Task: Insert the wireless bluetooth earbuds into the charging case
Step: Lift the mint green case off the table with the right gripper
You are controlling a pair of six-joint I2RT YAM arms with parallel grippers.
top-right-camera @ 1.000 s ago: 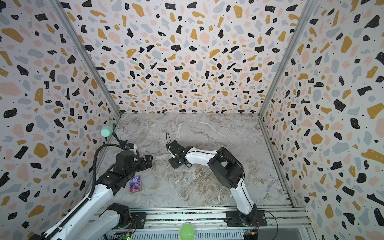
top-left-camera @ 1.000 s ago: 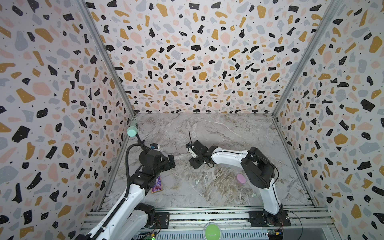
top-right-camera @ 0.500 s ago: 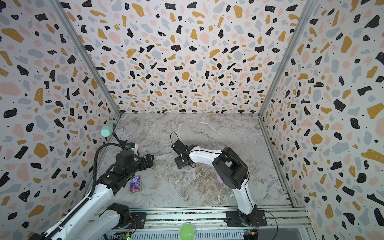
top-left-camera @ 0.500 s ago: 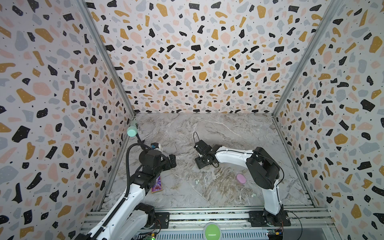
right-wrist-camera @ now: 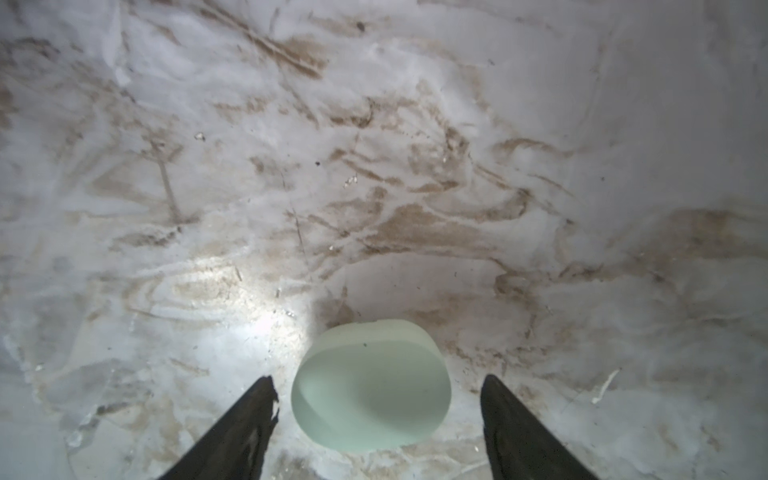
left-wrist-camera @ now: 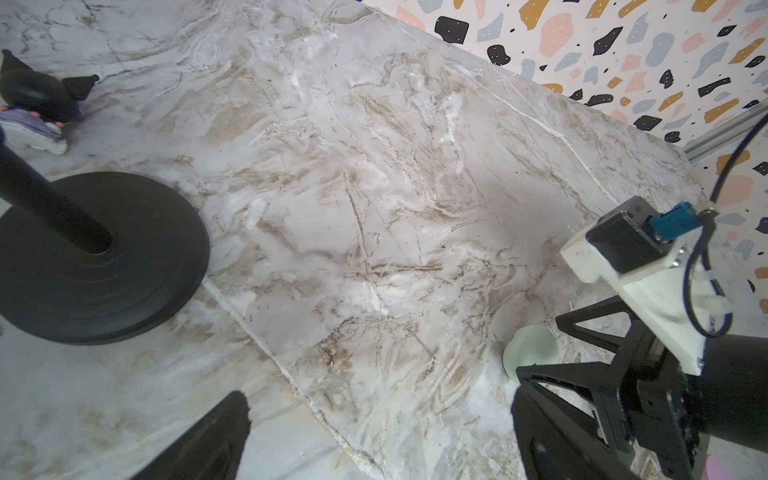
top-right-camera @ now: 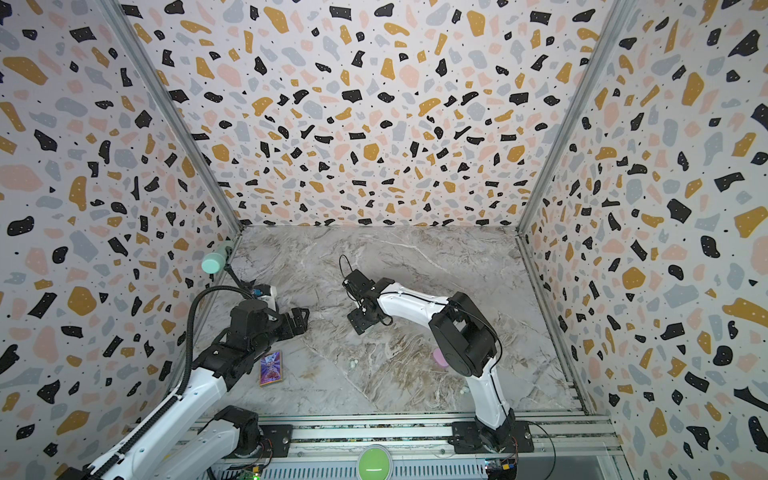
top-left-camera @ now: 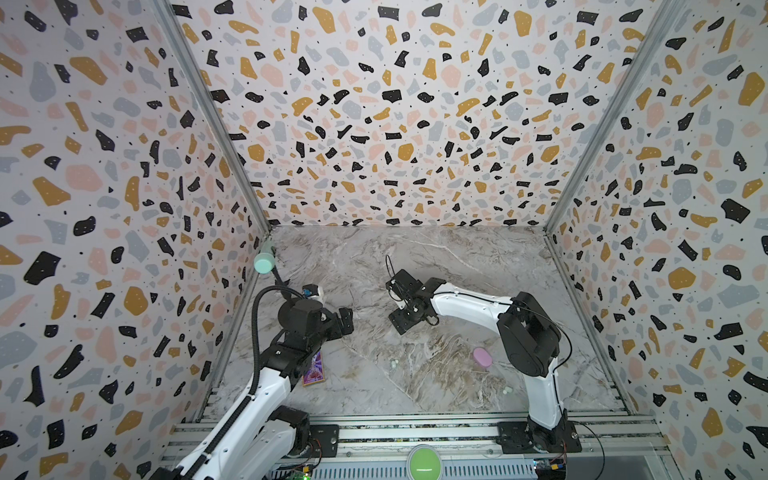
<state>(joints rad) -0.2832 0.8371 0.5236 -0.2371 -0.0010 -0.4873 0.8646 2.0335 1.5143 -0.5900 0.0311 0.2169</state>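
1. Terrazzo walls are enclosing a marble worktop (top-left-camera: 415, 257). Judging by what is lying loose, the task is barely beginning, with no bud seated in a case.
2. Over the worktop's middle the right pincer (right-wrist-camera: 378, 381) is hovering low, its jaws standing apart on either side of the mint case (right-wrist-camera: 370, 386) without touching it. Toward the left edge the left pincer (top-left-camera: 345, 321) is hanging wide open and empty.
3. That mint case is lying with its long axis running from one jaw toward the other; whether its lid is up, I cannot tell.
4. Toward the front right corner the pink case (top-left-camera: 482, 357) is lying, long axis slanting from back left to front right.
5. Between the mint case and the front edge the pale earbuds (top-left-camera: 393, 363) are lying loose. A pale speck (top-left-camera: 507, 390), likely another bud, is sitting nearer the front right. All are too small to show their pointing.
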